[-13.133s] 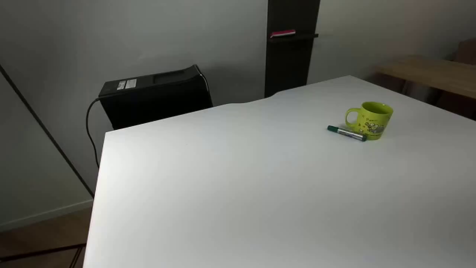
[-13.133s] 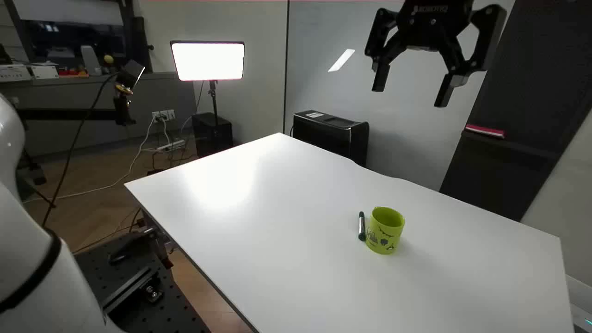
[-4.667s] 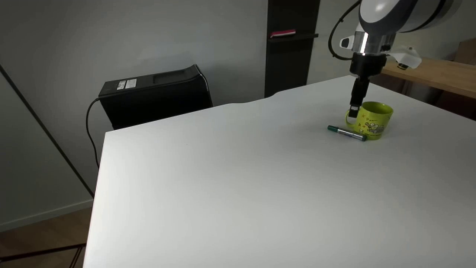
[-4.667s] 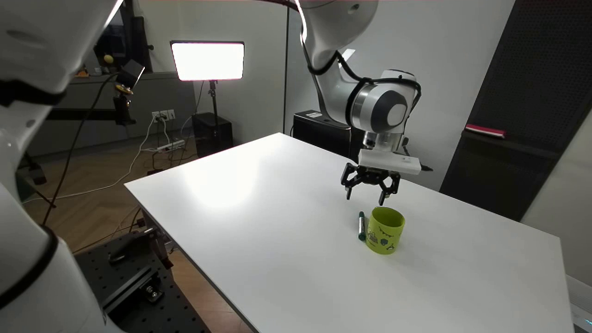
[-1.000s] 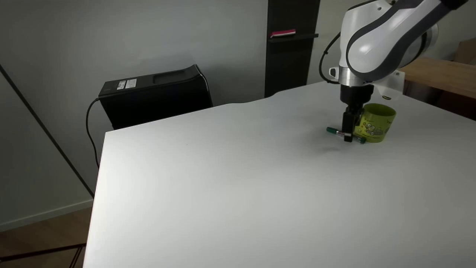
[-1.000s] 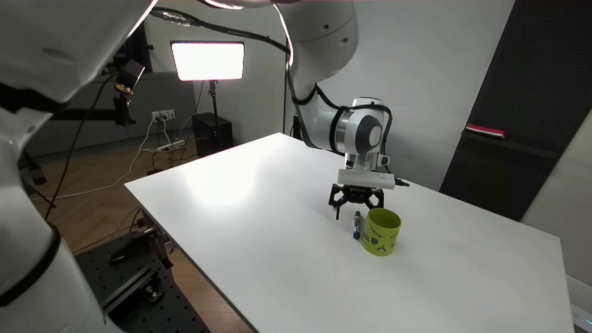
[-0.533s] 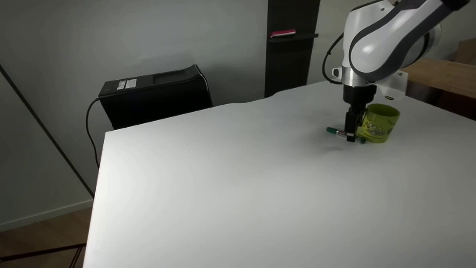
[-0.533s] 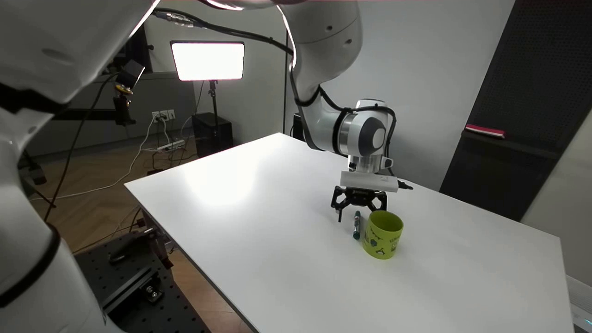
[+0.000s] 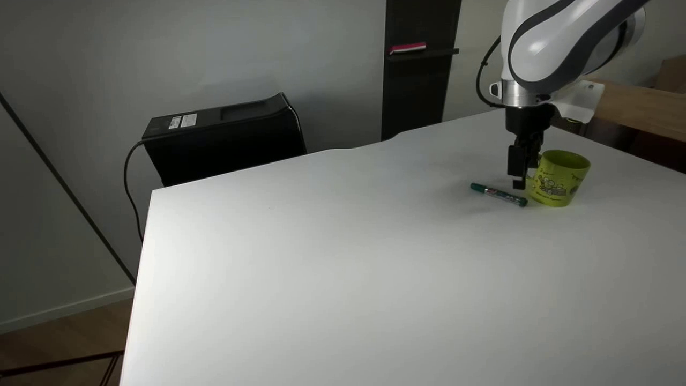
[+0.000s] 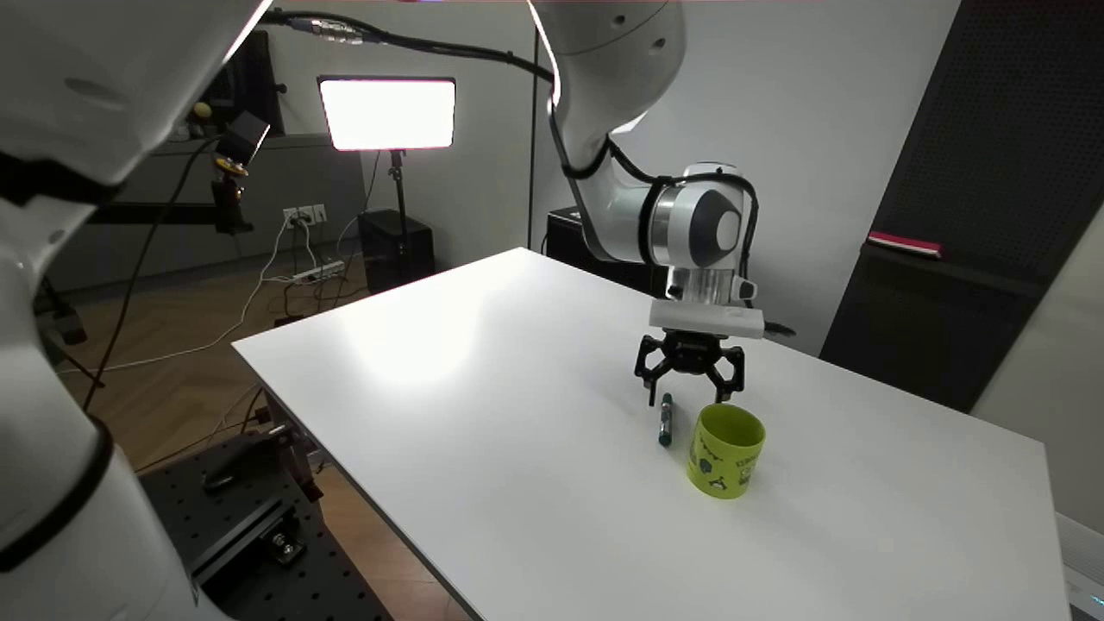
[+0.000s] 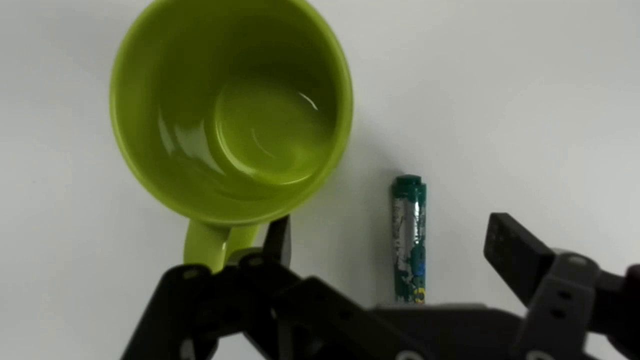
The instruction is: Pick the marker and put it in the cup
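The marker (image 9: 499,194) is green and silver and lies flat on the white table; it also shows in an exterior view (image 10: 665,420) and the wrist view (image 11: 409,235). The lime-green cup (image 9: 557,179) stands upright beside it with a gap between them; it is empty in the wrist view (image 11: 272,125) and shows in an exterior view (image 10: 724,457). My gripper (image 11: 392,235) is open and empty above the table, the marker between its fingers as seen from the wrist. One fingertip is partly hidden under the cup's rim beside the handle; I cannot tell whether they touch. The gripper (image 10: 687,400) shows in both exterior views.
The white table (image 9: 321,268) has its far edge behind the gripper. A black box-shaped device (image 9: 225,139) stands beyond that edge. A bright lamp panel (image 10: 386,114) and a dark cabinet (image 10: 975,198) stand beyond the table.
Over the last second my gripper has risen a little and shifted towards the cup's side. The cup has slid away from the marker. The marker stays almost in place. Earlier the gripper came down from high up.
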Robot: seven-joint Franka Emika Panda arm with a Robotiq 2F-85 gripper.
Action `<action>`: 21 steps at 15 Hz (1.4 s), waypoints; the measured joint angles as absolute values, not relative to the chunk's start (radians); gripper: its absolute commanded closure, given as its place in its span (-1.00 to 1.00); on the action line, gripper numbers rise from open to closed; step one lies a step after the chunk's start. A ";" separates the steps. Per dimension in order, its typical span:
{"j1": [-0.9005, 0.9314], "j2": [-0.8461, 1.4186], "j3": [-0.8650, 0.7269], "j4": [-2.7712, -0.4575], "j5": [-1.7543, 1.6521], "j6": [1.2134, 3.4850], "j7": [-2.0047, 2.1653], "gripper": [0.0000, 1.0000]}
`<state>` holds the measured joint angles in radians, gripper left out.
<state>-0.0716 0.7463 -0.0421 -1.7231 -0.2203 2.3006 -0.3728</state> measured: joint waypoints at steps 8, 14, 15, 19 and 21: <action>-0.051 0.685 -0.052 -1.722 -0.257 2.260 -0.346 -1.00; 0.001 0.686 -0.047 -1.735 -0.299 2.286 -0.326 -1.00; 0.003 0.688 -0.043 -1.740 -0.299 2.310 -0.326 -1.00; -0.011 0.703 -0.033 -1.754 -0.286 2.402 -0.326 -1.00; -0.029 0.715 -0.026 -1.757 -0.263 2.434 -0.331 -1.00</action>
